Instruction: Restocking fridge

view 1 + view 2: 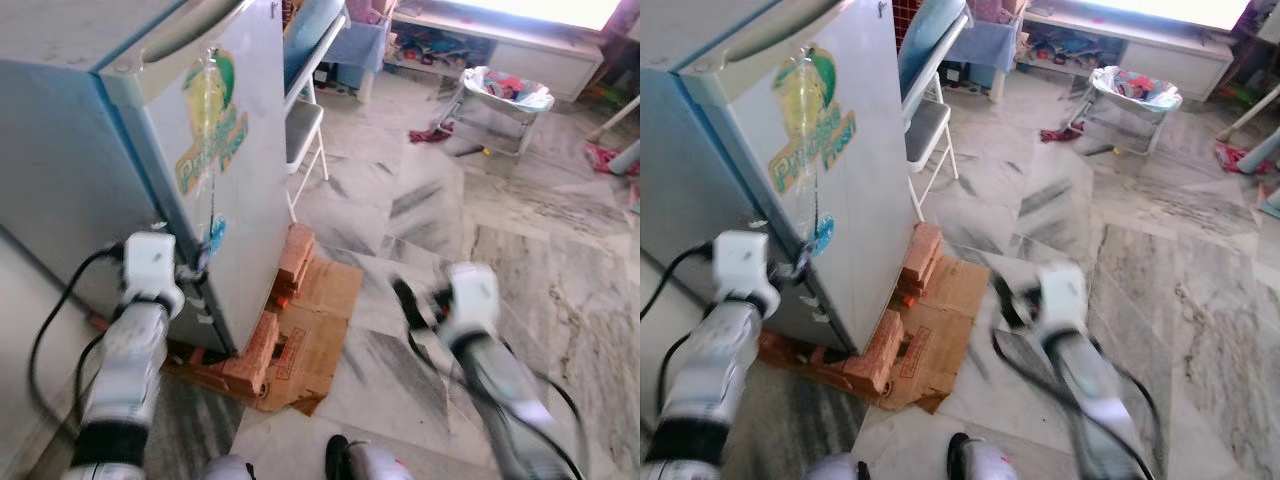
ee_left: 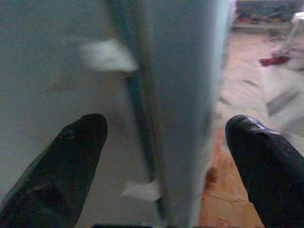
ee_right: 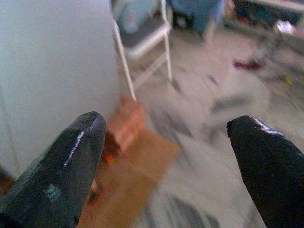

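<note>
Left pincer (image 2: 164,142) wide apart astride fridge door (image 2: 185,95) edge

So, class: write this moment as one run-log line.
stage: reaching for fridge door | left claw: open, at door edge of fridge | right claw: open, over floor | door: shut

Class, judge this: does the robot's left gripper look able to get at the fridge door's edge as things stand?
Probably yes. The left gripper is open, its fingers either side of the fridge door's edge, nothing between them.
</note>
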Tool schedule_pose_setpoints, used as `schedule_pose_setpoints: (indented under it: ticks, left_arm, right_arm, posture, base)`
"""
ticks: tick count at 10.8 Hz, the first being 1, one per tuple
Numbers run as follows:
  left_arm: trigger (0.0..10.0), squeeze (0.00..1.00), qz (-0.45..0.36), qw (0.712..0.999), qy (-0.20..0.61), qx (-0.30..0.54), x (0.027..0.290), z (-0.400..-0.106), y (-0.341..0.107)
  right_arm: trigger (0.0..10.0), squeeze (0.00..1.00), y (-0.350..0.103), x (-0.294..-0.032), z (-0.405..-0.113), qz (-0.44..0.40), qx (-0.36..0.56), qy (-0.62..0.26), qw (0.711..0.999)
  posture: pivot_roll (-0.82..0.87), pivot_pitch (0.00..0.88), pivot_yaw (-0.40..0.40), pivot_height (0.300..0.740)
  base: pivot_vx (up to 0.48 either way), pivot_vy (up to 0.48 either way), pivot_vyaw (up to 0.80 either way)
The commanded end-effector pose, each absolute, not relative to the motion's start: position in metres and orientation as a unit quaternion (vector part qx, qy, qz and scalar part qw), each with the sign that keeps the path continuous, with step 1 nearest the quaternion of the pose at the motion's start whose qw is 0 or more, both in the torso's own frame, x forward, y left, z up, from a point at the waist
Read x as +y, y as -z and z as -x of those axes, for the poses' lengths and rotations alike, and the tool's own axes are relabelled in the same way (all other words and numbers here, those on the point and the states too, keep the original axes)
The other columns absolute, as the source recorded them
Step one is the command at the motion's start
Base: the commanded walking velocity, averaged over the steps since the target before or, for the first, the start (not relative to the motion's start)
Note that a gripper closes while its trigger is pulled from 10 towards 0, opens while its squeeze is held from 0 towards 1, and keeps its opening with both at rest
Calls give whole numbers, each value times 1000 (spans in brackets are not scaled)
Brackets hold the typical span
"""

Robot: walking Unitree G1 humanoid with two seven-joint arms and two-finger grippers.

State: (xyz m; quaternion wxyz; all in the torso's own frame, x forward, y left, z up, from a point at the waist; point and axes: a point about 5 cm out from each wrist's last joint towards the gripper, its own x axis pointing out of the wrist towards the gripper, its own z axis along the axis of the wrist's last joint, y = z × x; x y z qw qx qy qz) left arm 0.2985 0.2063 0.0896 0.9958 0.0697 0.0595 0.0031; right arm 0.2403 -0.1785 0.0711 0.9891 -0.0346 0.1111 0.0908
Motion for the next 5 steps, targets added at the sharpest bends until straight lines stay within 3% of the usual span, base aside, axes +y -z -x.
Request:
schedule_pose_setpoints:
  ticks: [1, 3, 5]
  left_arm:
    - [10000, 0, -68, 995, 17, 73, 200, -300, -82]
    - [10000, 0, -70, 994, 33, 75, 195, -304, -79]
    - [10000, 0, -67, 995, 49, 62, 186, -315, -86]
  right_arm:
    - [10000, 0, -65, -186, -232, 45, 143, -69, 986]
    - [10000, 0, -55, -193, -222, 42, 170, -58, 983]
    - [10000, 0, -65, -176, -226, -14, 155, -118, 981]
  posture:
    - [96, 121, -51, 740]
    - [86, 120, -41, 740]
    - [88, 120, -43, 740]
  base:
    - [0, 0, 0]
    - [0, 0, 0]
    - [0, 0, 0]
